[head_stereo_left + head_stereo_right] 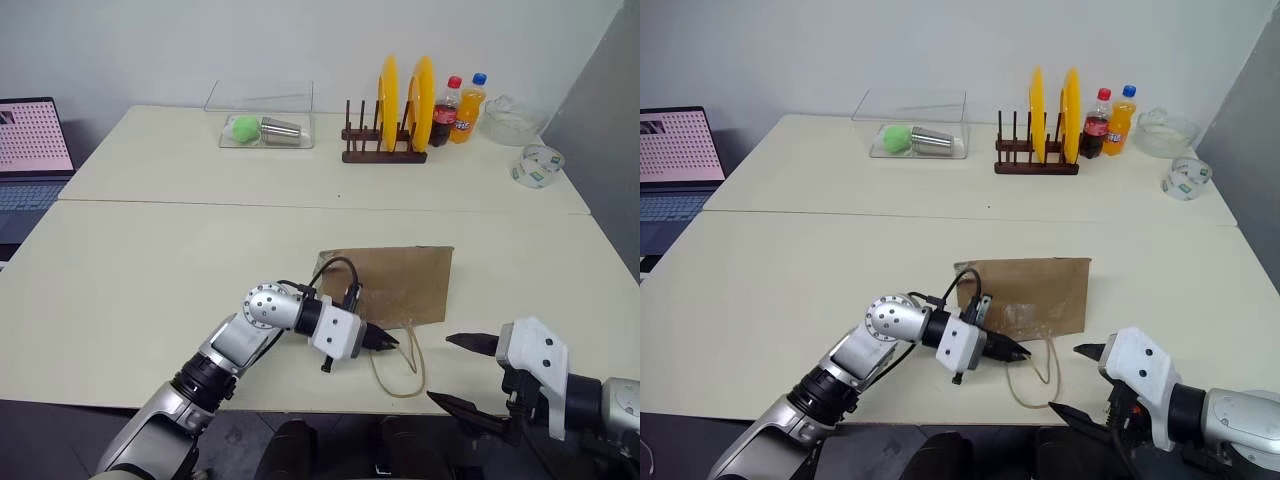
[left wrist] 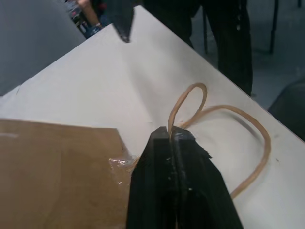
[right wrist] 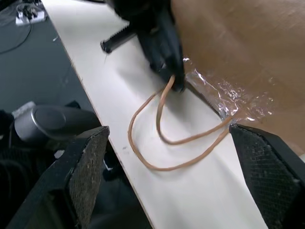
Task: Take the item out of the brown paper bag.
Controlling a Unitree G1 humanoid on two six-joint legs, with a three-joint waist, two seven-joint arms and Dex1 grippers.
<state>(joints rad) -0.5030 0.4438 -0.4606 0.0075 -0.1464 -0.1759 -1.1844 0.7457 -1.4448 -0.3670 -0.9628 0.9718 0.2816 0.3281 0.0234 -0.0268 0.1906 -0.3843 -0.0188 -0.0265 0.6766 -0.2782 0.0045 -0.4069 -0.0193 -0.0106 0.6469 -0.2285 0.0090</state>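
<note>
The creased kraft-brown paper bag (image 1: 398,283) lies flat on the pale cream bench (image 1: 150,270), near the front edge, its mouth turned toward the robot. A crinkled patch of clear film (image 3: 224,93) glints along the mouth edge. Two thin tan loop handles (image 1: 398,372) trail out from that edge across the bench top, curling toward the front rim.

The left pincer (image 1: 388,342) reaches in from the left, its black fingers (image 2: 176,191) pressed together and clamped on one of the loops away from where it meets the bag's mouth; the cord rises out from between the tips. The bag itself looks flat, with no bulge I can make out, and I cannot see the small item anywhere, so I cannot tell where it sits.

The right pincer (image 1: 458,372) hangs off the front right corner of the bench, its two black fingers spread wide apart and holding nothing, just beside the loops but not touching them.

At the far side stand a dark wooden plate rack (image 1: 383,150) with two yellow plates (image 1: 405,100), two small soda bottles (image 1: 457,112) and a clear tape roll (image 1: 535,166).
</note>
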